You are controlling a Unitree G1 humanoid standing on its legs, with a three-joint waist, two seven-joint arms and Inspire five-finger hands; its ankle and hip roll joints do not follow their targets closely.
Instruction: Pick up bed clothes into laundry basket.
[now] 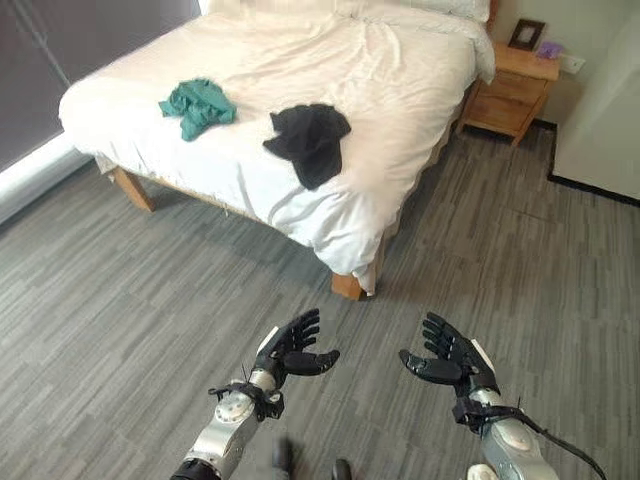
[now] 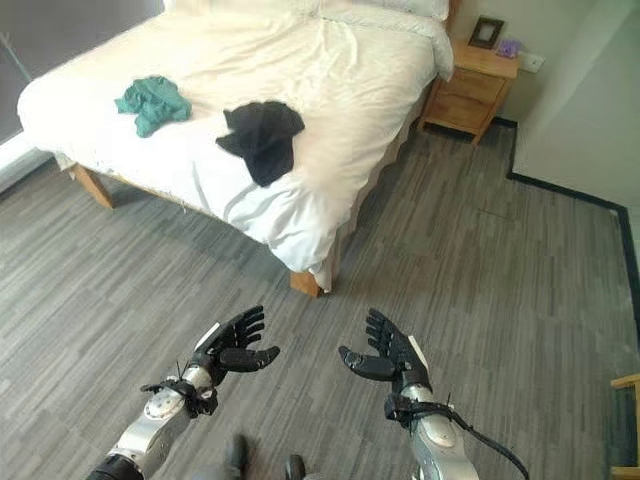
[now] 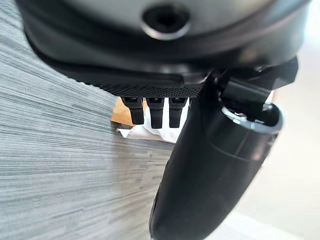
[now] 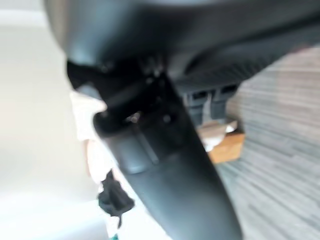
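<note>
A black garment (image 1: 310, 138) lies crumpled near the foot corner of the white bed (image 1: 400, 110). A teal garment (image 1: 197, 105) lies bunched to its left on the same sheet. Both my hands hover over the grey floor, well short of the bed. My left hand (image 1: 292, 349) is open with straight fingers and holds nothing. My right hand (image 1: 448, 357) is likewise open and empty, palm facing the left one. In the right wrist view the black garment (image 4: 114, 199) shows small and far past the thumb.
A wooden nightstand (image 1: 510, 88) with a picture frame (image 1: 526, 34) stands right of the bed. A white wall or door panel (image 1: 605, 110) with a dark baseboard runs along the right. The bed's wooden leg (image 1: 347, 285) stands ahead of my hands. Wide floor (image 1: 120, 300) stretches on the left.
</note>
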